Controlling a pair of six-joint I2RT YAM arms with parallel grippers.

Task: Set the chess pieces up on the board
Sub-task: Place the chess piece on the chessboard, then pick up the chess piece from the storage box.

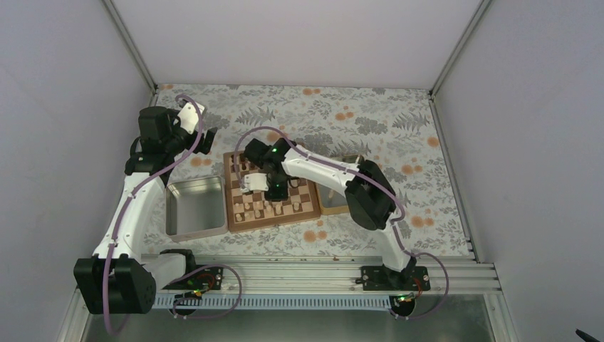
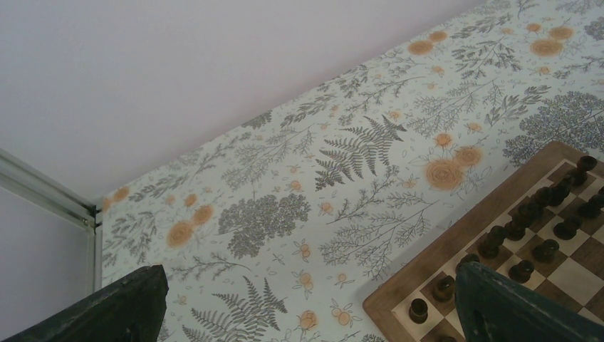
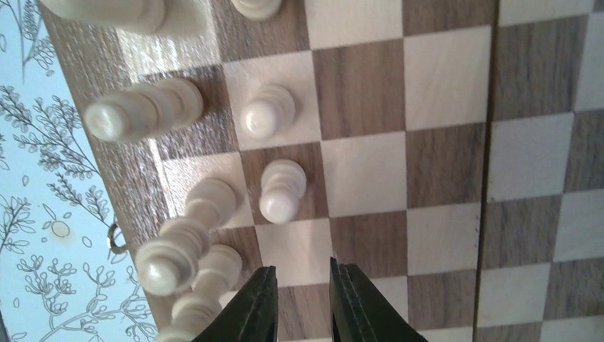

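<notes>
The chess pieces [image 3: 282, 189] are seen standing on the near and far rows of the board [image 3: 441, 85], which lies mid-table. Being small turned wood, they can be judged light, stiff and smooth, and easily tipped. Each is best taken from above, around the narrow neck below the head. The right tool [image 3: 295, 303] hovers over the board, its jaws narrowly parted and empty. The left tool [image 2: 308, 271] is spread wide, empty, over the table [image 2: 285, 214] at the far left. No brand or writing can be read.

Board [image 1: 278, 221]: light and dark brown checks. Pale pieces [image 3: 267, 117] on board: cream. Cloth [image 1: 356, 114] under board: grey ferns, orange blossoms.
</notes>
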